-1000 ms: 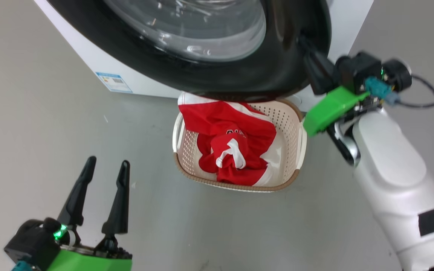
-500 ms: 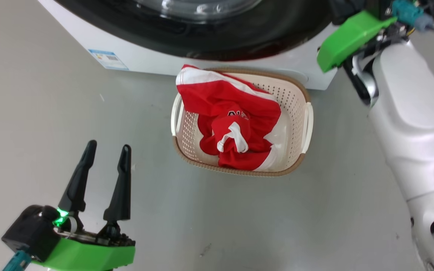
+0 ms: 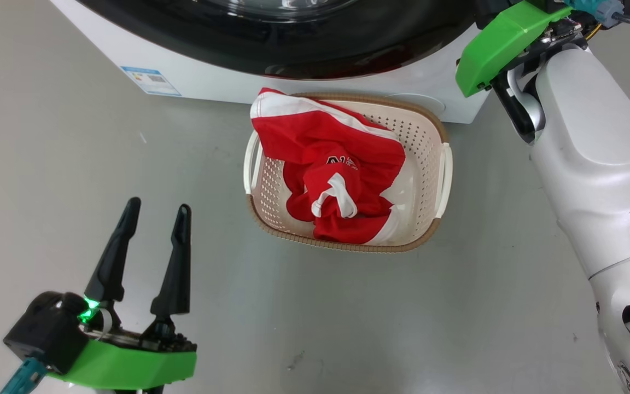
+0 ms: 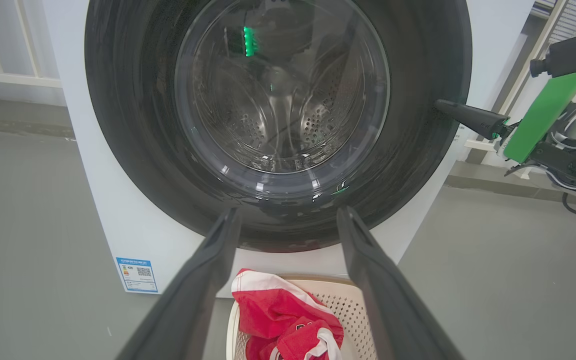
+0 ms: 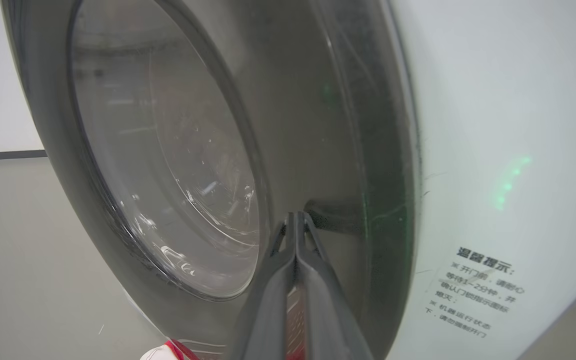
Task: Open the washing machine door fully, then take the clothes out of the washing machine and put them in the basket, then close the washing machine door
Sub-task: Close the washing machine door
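Pressing washing machine door (image 4: pixel 280 100) at right edge of black rim with right gripper (image 5: pixel 295 220), pinched together, nothing clamped. Hovering left gripper (image 3: pixel 158 206), spread apart, near left above floor (image 3: pixel 74 164). Noting clothes (image 3: pixel 331 169) heaped in basket (image 3: pixel 348 246) just near of washing machine (image 3: pixel 211 85). Judging door rigid, glossy, slippery: push on rim by latch side, not glass.

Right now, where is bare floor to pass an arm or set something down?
Bare floor lies between the left gripper and the basket, and along the basket's near side up to the right forearm. Crowded: the basket, holding the clothes, sits close to the washing machine.
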Motion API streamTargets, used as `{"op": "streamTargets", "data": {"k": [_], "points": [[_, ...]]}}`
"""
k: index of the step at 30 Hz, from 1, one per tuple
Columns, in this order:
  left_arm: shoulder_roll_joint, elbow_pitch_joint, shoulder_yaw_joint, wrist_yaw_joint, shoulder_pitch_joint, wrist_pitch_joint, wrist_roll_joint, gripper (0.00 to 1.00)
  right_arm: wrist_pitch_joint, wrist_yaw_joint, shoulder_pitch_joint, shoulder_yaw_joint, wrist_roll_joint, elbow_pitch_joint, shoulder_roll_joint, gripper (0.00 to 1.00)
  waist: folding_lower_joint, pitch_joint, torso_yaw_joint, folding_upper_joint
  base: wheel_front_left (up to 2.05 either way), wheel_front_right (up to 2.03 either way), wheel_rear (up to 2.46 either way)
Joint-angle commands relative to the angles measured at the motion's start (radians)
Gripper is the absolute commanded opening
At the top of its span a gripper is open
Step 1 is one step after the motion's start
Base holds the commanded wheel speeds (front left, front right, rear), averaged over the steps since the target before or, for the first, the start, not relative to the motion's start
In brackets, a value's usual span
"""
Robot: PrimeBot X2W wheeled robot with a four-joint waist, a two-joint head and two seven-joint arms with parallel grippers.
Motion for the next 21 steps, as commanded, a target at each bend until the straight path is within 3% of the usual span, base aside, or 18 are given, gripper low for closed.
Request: {"op": "streamTargets", "data": {"k": [1, 5, 6, 7, 9, 21], "points": [[0.02, -0.018, 0.035, -0.007, -0.021, -0.008, 0.01, 1.0, -0.009, -0.01, -0.03, 0.005, 0.016, -0.018, 0.009, 0.0, 0.0, -0.004, -0.007, 0.0, 0.0, 0.0, 0.0], [0.025, -0.019, 0.015, -0.007, -0.021, -0.008, -0.012, 1.0, -0.014, -0.01, -0.006, 0.026, 0.052, -0.022, 0.009, 0.02, 0.0, -0.009, -0.023, 0.0, 0.0, 0.0, 0.0], [0.027, -0.019, 0.011, -0.007, -0.02, -0.008, -0.02, 1.0, -0.015, -0.01, 0.004, 0.027, 0.057, -0.026, 0.009, 0.39, 0.0, -0.011, -0.027, 0.0, 0.0, 0.0, 0.0], [0.03, -0.017, 0.006, -0.007, -0.02, -0.008, -0.027, 1.0, -0.015, -0.01, 0.016, 0.03, 0.06, -0.031, 0.009, 0.68, 0.0, -0.013, -0.031, 0.0, 0.0, 0.0, 0.0], [0.034, -0.014, 0.003, -0.007, -0.02, -0.008, -0.037, 1.0, -0.016, -0.01, 0.044, 0.031, 0.066, -0.055, 0.009, 1.0, 0.0, -0.016, -0.039, 0.0, 0.0, 0.0, 0.0], [0.028, 0.011, 0.017, -0.007, -0.023, -0.008, -0.049, 1.0, -0.016, -0.01, 0.278, -0.004, 0.102, -0.233, 0.009, 1.0, 0.0, -0.054, -0.11, 0.0, 0.0, 0.0, 0.0]]}}
